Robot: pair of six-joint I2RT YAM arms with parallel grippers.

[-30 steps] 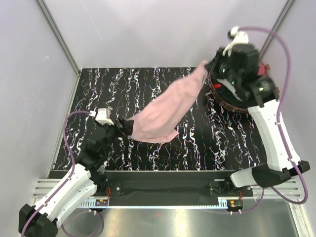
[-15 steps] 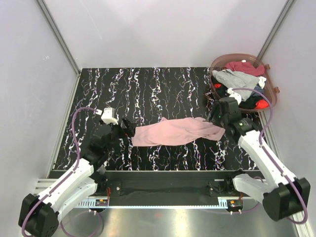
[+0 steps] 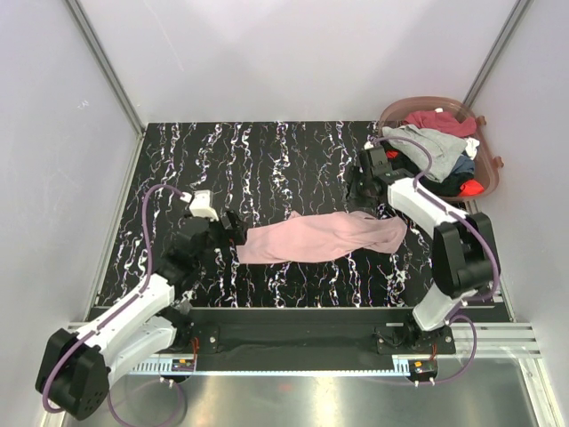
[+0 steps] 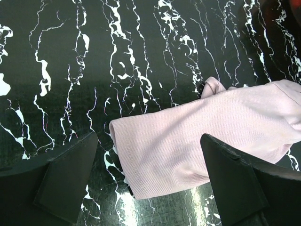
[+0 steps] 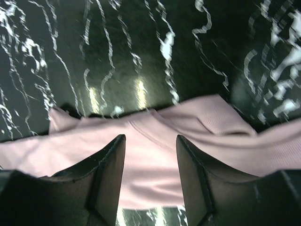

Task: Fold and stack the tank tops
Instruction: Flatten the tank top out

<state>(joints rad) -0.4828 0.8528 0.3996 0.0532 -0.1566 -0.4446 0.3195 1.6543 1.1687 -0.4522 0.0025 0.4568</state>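
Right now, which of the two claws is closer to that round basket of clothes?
The right. The right gripper hangs over the table just left of the basket, by the pink tank top's right end. The left gripper sits at the top's opposite end, far across the table.

The left arm [image 3: 133,311] is stretching forward and inward from its base, carrying its wrist low, while the left gripper [image 3: 233,229] [image 4: 148,138] is holding its jaws spread wide apart and gripping nothing. The right arm [image 3: 462,253] is reaching forward from its base, its forearm angling inward to the left over the table. The right gripper [image 3: 362,191] [image 5: 150,139] is pointing downward, fingers parted with nothing pinched between them.
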